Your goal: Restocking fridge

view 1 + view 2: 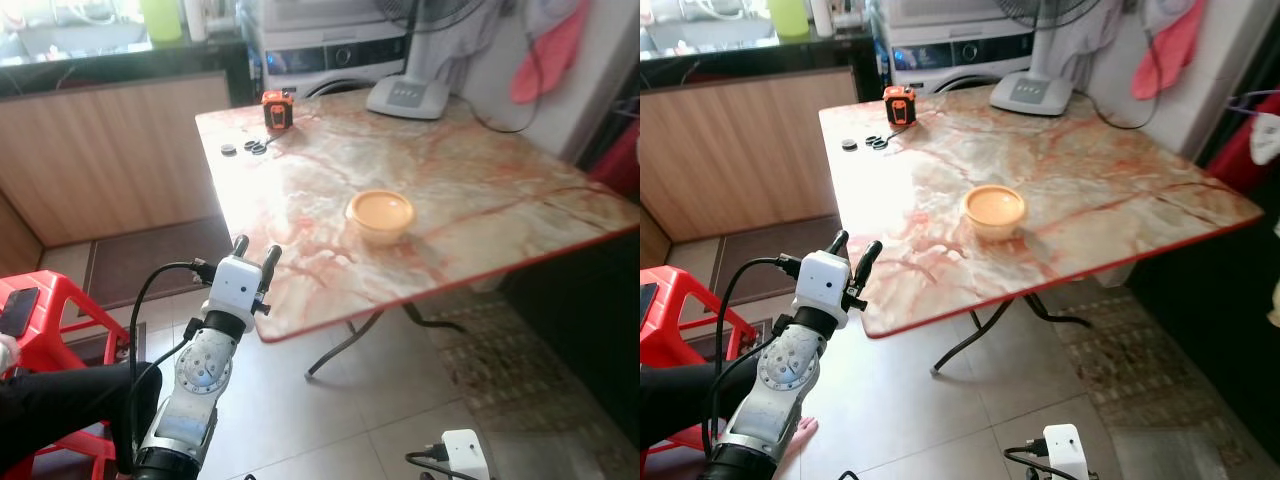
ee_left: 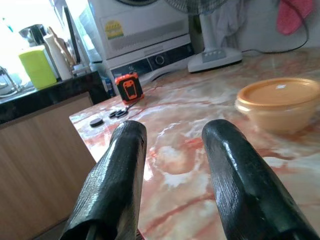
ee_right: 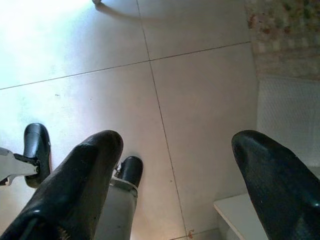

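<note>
A square table with a glossy marbled top, cream veined in red and edged in red, stands on bent black metal legs over pale floor tiles. Near its middle sits the tub, a round, shallow, translucent plastic container with a smooth orange lid, upright and closed.

The left gripper is raised at the table's near corner, at about 7 o'clock from the tub and well apart from it. Its two long, matte black fingers stand parted and released, with nothing between them; in the wrist view they point across the marbled surface with the tub ahead.

At the far corner, at about 11 o'clock from the tub, lies a boxy orange and black tape measure, with a few small dark round bits just beside it on the tabletop. At 12 o'clock from the tub the flat grey base of a fan rests on the far edge. Behind the table stands a white washer with a dark control strip, beside a wood-grain cabinet under a black counter.

A red plastic stool stands at 9 o'clock from the left arm.

The right gripper hangs low over the tiles, its rounded black fingers spread wide and empty, beside a patterned mat.
</note>
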Robot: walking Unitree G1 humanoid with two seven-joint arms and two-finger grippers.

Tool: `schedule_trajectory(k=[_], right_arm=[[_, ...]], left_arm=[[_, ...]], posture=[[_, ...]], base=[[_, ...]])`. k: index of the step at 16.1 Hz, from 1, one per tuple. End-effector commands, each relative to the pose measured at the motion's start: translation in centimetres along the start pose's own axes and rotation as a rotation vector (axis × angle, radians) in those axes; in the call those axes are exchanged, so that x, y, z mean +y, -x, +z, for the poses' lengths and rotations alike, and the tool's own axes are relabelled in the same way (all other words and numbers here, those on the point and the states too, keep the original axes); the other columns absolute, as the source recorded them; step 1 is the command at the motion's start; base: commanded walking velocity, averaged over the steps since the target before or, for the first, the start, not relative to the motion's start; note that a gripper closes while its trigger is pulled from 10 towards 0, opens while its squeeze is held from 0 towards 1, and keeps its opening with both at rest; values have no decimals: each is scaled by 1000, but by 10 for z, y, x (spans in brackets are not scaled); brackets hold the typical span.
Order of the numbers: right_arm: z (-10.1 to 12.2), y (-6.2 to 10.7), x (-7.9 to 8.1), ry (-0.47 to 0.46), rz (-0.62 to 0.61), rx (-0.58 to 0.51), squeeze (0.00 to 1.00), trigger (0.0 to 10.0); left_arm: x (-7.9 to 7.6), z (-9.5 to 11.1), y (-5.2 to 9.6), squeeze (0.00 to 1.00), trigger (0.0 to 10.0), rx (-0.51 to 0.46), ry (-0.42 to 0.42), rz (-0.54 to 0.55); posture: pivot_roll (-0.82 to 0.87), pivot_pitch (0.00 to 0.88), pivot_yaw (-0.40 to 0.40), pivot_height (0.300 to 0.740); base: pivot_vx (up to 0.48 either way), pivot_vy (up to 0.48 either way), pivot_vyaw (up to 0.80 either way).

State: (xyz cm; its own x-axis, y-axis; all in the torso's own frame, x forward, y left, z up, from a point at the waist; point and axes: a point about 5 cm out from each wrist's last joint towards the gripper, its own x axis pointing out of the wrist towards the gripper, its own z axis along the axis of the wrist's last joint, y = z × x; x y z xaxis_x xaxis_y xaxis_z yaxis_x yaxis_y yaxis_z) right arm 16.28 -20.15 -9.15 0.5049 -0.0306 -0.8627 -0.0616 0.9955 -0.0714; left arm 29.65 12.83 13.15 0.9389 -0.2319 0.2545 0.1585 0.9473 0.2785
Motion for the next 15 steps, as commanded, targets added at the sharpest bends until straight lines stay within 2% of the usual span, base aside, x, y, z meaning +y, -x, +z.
schedule_trajectory(k=[1, 9, 12, 15], right_arm=[[1, 0, 0, -8, -2, -9, 0, 10000], [2, 0, 1, -15, -2, -10, 0, 10000], [2, 0, 1, -12, 3, -6, 0, 10000], [2, 0, 1, -4, 2, -8, 0, 10000]], left_arm=[[1, 7, -5, 0, 10000, -24, -13, 1], [0, 8, -6, 0, 10000, -25, -8, -8], [-1, 7, -6, 0, 10000, -26, -1, -19], [-3, 7, -6, 0, 10000, -18, 14, -37]], posture=[[-92, 0, -11, 740], [-88, 0, -12, 740], [-87, 0, -12, 740], [-86, 0, -13, 740]], base=[[356, 0, 0], [355, 0, 0], [0, 0, -690], [0, 0, 0]])
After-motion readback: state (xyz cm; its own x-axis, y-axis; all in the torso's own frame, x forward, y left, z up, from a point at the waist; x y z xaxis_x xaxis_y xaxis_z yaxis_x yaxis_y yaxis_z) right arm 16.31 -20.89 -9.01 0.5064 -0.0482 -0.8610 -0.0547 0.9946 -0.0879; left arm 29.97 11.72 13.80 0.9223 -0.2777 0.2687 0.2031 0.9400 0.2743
